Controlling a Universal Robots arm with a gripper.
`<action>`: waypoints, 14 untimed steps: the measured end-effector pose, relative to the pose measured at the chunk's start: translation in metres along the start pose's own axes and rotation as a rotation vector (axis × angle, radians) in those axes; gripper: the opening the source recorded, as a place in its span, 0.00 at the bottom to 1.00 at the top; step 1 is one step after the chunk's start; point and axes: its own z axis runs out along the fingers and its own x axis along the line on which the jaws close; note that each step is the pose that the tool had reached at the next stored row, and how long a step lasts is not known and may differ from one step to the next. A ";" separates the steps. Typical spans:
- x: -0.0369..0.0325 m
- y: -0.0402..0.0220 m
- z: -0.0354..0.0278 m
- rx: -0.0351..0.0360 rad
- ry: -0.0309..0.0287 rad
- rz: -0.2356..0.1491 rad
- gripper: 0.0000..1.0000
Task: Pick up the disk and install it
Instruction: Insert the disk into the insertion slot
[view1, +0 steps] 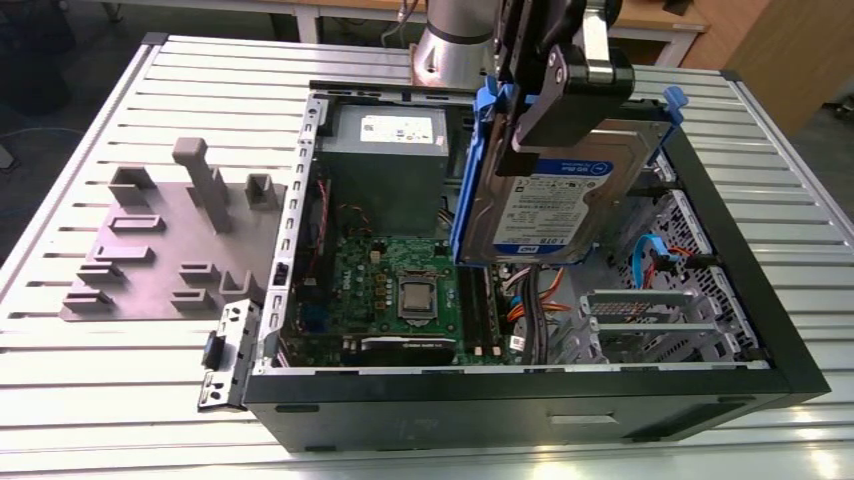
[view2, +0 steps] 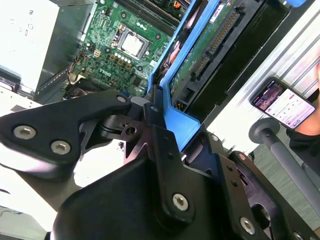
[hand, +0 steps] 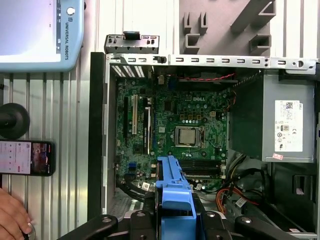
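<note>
Clamping silver-grey hard disk in blue plastic carrier (view1: 567, 205) | black gripper (view1: 567, 95), load at its 6 o'clock | over open black computer case (view1: 534, 390)

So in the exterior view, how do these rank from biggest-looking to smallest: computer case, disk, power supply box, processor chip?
1. computer case
2. disk, though it hangs nearer the camera, which may flatter it
3. power supply box
4. processor chip
</note>
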 end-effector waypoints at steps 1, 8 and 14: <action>0.0000 0.0000 0.0000 0.0000 0.0000 0.000 0.36; 0.0015 -0.0001 0.0001 0.0000 0.0001 0.000 0.36; 0.0085 -0.0002 0.0009 0.0000 -0.0001 0.000 0.36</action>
